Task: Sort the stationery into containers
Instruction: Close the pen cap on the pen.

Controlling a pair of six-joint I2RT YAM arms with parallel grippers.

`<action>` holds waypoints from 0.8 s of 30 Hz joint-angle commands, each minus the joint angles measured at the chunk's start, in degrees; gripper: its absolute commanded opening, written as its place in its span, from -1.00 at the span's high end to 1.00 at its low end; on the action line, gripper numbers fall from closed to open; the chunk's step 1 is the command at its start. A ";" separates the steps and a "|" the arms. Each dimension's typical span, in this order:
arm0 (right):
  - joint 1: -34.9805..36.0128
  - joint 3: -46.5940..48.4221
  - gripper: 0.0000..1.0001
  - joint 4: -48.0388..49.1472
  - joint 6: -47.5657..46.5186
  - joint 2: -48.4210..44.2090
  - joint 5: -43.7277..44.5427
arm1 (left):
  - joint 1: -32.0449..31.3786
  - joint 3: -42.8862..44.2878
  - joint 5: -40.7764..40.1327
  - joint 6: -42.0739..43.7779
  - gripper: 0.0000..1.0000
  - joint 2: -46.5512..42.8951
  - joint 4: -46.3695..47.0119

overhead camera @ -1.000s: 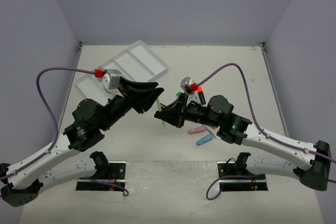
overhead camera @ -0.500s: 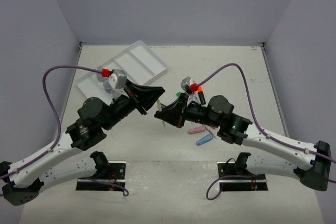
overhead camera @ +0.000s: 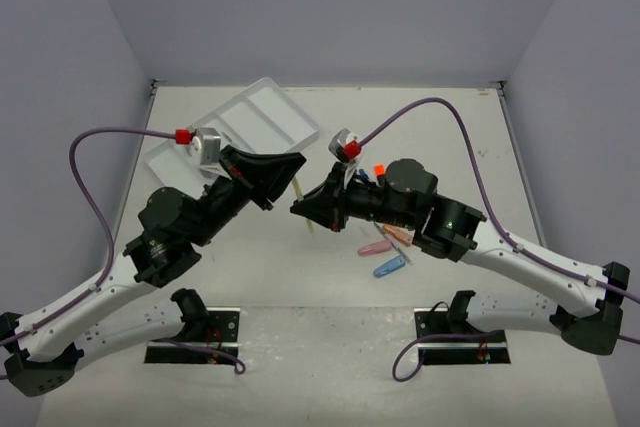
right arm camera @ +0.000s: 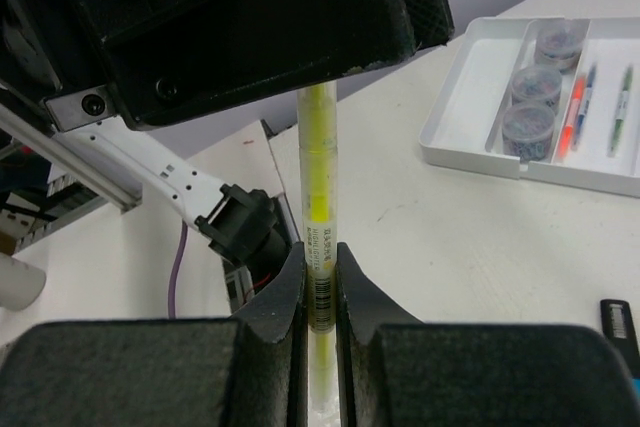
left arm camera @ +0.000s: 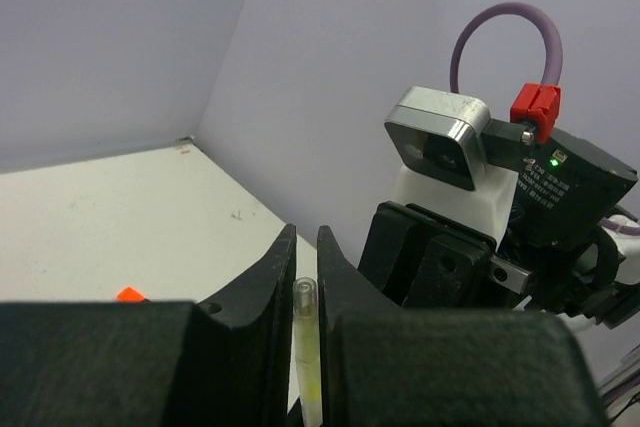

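My two grippers meet in the air over the middle of the table, and both pinch one thin yellow pen [right arm camera: 318, 162]. My right gripper [right arm camera: 318, 269] squeezes the end with the little printed bars. My left gripper [left arm camera: 305, 247] squeezes the other end. The pen's long side runs straight from one gripper to the other, crosswise to the fingers of both, with my left gripper higher than my right. They are very near, but I cannot tell if they touch.

The white tray [overhead camera: 275, 112] lies at the far left of the table, on my left arm's side, so my left arm is nearer to it. I think my right gripper has to let go first, and then my left can carry the pen over.

In the tray, three small clear jars [right arm camera: 537, 84] sit in a row in one long slot. Next to them lie an orange pen [right arm camera: 571, 112] and a green pen [right arm camera: 620, 97]. The slot on the other side of the jars shows nothing in it
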 commanded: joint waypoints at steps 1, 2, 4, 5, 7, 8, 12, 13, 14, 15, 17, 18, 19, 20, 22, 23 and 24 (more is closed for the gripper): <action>-2.82 15.65 1.00 3.14 -3.96 4.42 4.73 | -0.85 -4.80 7.33 -3.99 1.00 2.17 -7.13; -3.70 18.16 1.00 2.62 -3.95 5.49 4.43 | -0.85 -5.72 8.04 -4.81 1.00 2.29 -6.60; -5.97 22.86 1.00 1.32 -3.25 7.32 2.56 | -0.89 -8.00 10.08 -6.86 1.00 2.76 -4.50; -6.92 24.89 1.00 0.04 -3.01 8.47 1.14 | -0.94 -9.09 11.67 -8.20 1.00 3.11 -3.22; -8.05 29.84 1.00 -1.46 -3.20 10.17 0.62 | -1.07 -11.82 13.14 -9.74 1.00 3.75 -0.37; -8.12 31.90 1.00 -2.63 -3.67 11.22 0.85 | -1.24 -12.87 13.55 -10.44 1.00 3.75 0.57; -8.34 31.19 1.00 -3.97 -4.52 11.58 1.85 | -1.37 -14.07 11.59 -10.43 1.00 1.50 -0.65; -8.41 29.78 1.00 -3.79 -4.58 11.11 2.27 | -1.37 -13.84 11.15 -10.10 1.00 0.64 -1.53; -8.48 28.73 1.00 -3.64 -4.58 10.73 2.64 | -1.37 -13.69 10.70 -10.10 1.00 0.18 -2.21; -8.68 27.21 1.00 -2.66 -4.46 10.04 2.28 | -1.41 -12.54 9.19 -9.55 1.00 -0.16 -3.93; -8.92 24.17 1.00 -0.94 -4.31 8.78 0.24 | -1.40 -10.51 6.28 -8.62 1.00 -0.74 -8.08; -8.87 22.39 1.00 -0.18 -4.20 8.43 -1.17 | -1.37 -9.04 3.65 -8.30 1.00 -0.93 -11.45; -8.79 21.63 1.00 0.14 -4.14 8.33 -1.63 | -1.37 -8.32 2.34 -8.17 1.00 -1.10 -12.96; -8.70 20.03 1.00 0.81 -3.52 8.02 -2.71 | -1.37 -7.14 0.48 -7.96 1.00 -1.37 -14.46; -8.29 15.26 1.00 4.47 -1.31 6.75 -5.01 | -1.46 -4.37 -4.46 -7.18 0.96 -2.60 -17.42; -7.95 13.02 1.00 5.17 -0.88 6.57 -5.70 | -1.42 -3.04 -5.16 -6.79 0.73 -3.12 -18.28; -7.60 10.79 1.00 5.88 -0.45 6.39 -6.41 | -1.38 -1.69 -5.85 -6.38 0.51 -3.62 -19.12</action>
